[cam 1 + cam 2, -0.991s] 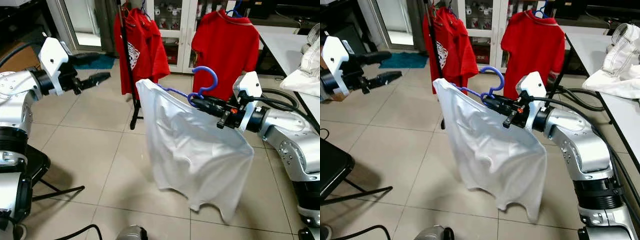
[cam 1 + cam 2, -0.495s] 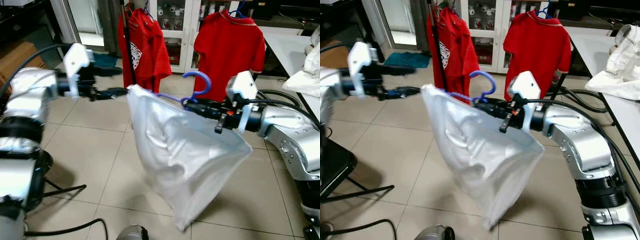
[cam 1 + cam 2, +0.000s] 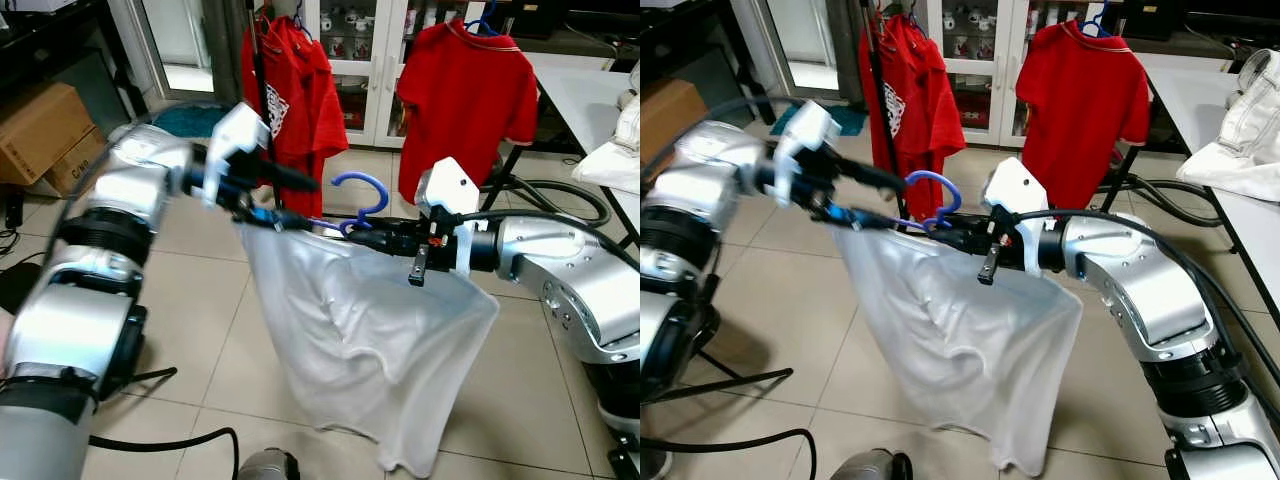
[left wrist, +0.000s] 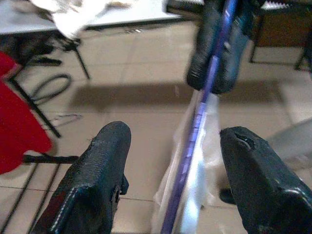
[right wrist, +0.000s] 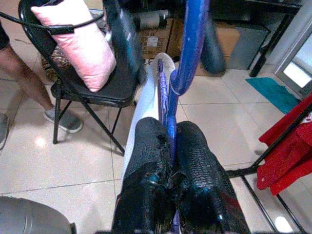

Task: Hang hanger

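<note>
left gripper (image 3: 283, 200) swung in from far left to blue hanger (image 3: 355, 193) arm, fingers (image 4: 97, 180) apart either side of it. right gripper (image 3: 352, 232) clamped on hanger neck, white shirt (image 3: 350, 340) hanging below, mid-air over floor.

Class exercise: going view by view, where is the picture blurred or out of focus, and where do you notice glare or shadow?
Left eye view: the left arm is smeared by motion, the red shirts crisp. Left wrist view: the near fingers are sharp, but the hanger and right claw beyond are soft. Right wrist view: glare spots on the floor tiles, with the far background blurred.
</note>
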`<state>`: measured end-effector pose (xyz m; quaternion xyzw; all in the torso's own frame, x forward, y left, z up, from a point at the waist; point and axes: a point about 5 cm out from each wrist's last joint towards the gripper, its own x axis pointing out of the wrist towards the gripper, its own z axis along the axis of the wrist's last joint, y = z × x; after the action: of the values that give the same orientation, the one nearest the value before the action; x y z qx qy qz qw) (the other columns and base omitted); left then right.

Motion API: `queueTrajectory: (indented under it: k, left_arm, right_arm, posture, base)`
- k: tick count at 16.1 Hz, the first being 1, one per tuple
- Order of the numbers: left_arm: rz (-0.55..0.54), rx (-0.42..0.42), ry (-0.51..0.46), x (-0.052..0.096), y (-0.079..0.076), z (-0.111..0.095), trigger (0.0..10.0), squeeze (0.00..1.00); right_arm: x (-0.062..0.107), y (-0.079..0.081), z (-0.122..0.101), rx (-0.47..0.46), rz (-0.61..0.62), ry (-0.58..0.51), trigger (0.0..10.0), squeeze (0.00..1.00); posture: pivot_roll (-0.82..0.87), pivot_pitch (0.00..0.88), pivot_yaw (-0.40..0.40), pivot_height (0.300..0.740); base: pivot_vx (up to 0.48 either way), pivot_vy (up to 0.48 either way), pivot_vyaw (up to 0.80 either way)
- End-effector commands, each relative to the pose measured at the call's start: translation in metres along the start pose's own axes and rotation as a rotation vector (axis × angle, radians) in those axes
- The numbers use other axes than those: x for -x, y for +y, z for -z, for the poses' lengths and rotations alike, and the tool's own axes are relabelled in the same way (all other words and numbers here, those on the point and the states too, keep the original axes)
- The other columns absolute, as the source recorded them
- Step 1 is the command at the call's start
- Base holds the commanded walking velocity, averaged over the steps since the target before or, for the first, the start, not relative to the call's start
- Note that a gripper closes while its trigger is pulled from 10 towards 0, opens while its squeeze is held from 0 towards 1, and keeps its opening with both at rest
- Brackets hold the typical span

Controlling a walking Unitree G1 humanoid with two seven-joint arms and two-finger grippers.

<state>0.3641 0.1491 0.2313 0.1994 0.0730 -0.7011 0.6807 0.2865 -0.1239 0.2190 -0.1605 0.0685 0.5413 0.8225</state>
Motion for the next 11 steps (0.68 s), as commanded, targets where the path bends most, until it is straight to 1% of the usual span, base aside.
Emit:
queueTrajectory:
  k: [1, 2, 3, 4, 5, 8, 11]
  left_arm:
    - [0.019, -0.021, 0.016, -0.001, 0.002, -0.008, 10.0, 0.00]
    - [0.066, -0.003, 0.021, -0.009, -0.001, -0.008, 5.8, 0.00]
    - [0.080, 0.001, 0.022, -0.012, -0.002, -0.009, 4.9, 0.00]
    - [0.093, 0.000, 0.030, -0.014, -0.003, -0.009, 0.7, 0.00]
    - [0.096, -0.005, 0.045, -0.014, -0.003, -0.007, 0.0, 0.00]
    - [0.125, -0.010, 0.056, -0.015, -0.007, -0.006, 0.0, 0.00]
    - [0.153, -0.011, 0.052, -0.018, -0.010, -0.006, 0.0, 0.00]
  right_arm:
    - [0.000, 0.003, -0.009, 0.047, -0.017, -0.003, 10.0, 0.00]
    - [-0.001, 0.004, -0.010, 0.052, -0.024, 0.003, 10.0, 0.00]
    - [-0.001, 0.005, -0.011, 0.053, -0.026, 0.004, 10.0, 0.00]
    - [-0.002, 0.006, -0.011, 0.053, -0.029, 0.007, 10.0, 0.00]
    - [-0.002, 0.007, -0.012, 0.054, -0.035, 0.007, 10.0, 0.00]
    - [-0.002, 0.010, -0.013, 0.059, -0.060, 0.008, 10.0, 0.00]
    - [-0.004, 0.011, -0.014, 0.064, -0.075, 0.009, 10.0, 0.00]
  posture:
    - [-0.02, 0.000, 0.098, 0.740]
    - [-0.02, 0.000, 0.103, 0.740]
    - [-0.02, 0.000, 0.103, 0.740]
    - [-0.02, 0.000, 0.104, 0.740]
    - [-0.02, 0.000, 0.105, 0.740]
    - [-0.02, 0.000, 0.099, 0.740]
    - [-0.02, 0.000, 0.097, 0.740]
  base:
    - [0.000, 0.000, 0.00]
    - [0.000, 0.000, 0.00]
    - [0.000, 0.000, 0.00]
    - [0.000, 0.000, 0.00]
    - [0.000, 0.000, 0.00]
    - [0.000, 0.000, 0.00]
    - [0.000, 0.000, 0.00]
